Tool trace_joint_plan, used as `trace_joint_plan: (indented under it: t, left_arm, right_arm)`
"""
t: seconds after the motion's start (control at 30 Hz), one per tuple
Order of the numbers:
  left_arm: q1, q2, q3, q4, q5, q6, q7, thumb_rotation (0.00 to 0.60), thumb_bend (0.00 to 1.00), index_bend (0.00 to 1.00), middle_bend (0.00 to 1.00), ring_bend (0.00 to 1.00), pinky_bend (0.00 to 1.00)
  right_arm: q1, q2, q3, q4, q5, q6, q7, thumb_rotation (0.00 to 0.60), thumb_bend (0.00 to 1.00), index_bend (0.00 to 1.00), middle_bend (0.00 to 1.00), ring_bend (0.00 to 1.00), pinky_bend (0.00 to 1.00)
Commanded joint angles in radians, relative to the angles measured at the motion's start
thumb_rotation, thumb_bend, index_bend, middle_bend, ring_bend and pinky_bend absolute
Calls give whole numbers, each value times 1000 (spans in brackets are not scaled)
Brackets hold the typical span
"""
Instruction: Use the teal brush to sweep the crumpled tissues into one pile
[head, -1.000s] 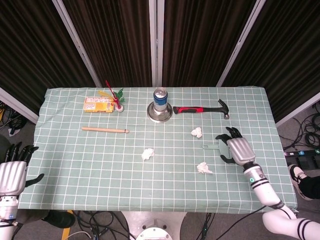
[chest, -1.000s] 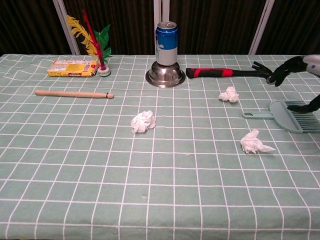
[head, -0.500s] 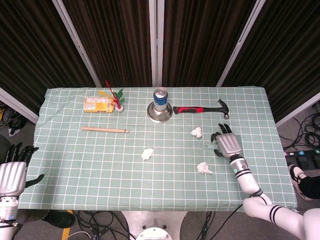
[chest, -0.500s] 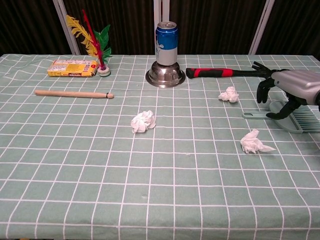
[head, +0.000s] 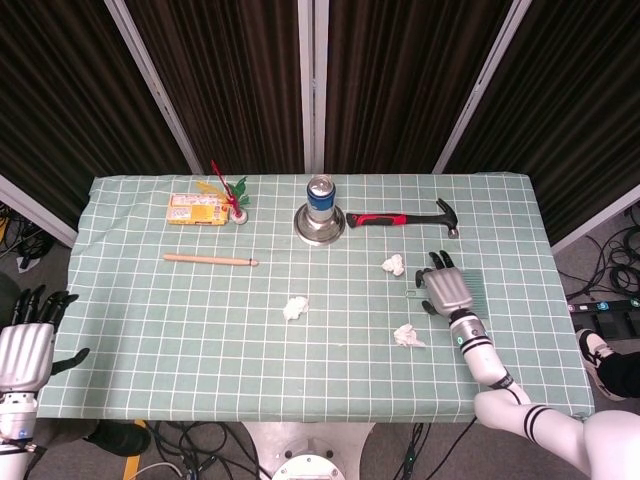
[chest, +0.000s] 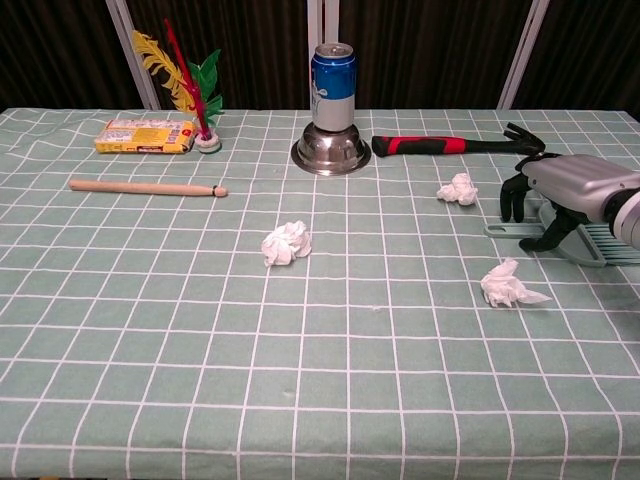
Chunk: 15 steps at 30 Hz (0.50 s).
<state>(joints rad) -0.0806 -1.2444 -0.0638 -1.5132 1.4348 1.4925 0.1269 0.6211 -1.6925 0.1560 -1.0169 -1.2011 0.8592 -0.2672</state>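
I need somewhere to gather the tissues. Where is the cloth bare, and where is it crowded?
Bare: the near half of the table, below the middle tissue, and the stretch between that tissue and the wooden stick. Crowded: the right side, where the right hand covers the brush between two tissues.
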Motion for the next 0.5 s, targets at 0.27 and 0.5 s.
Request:
trace_joint_plan:
  t: [0.27, 0.5]
  left_arm:
    - [0, -9, -2, 15, -1, -1, -11, 600, 0, 195, 167, 42, 49]
    - [1, -11, -1, 20, -5, -3, -17, 600, 0, 196, 167, 43, 49]
  right_arm:
    - [11, -6, -2, 3, 19, -10, -37, 600, 227, 450, 486, 109, 0]
    - [17, -3, -5, 4, 16, -9, -46, 600, 306, 515, 539, 166, 0]
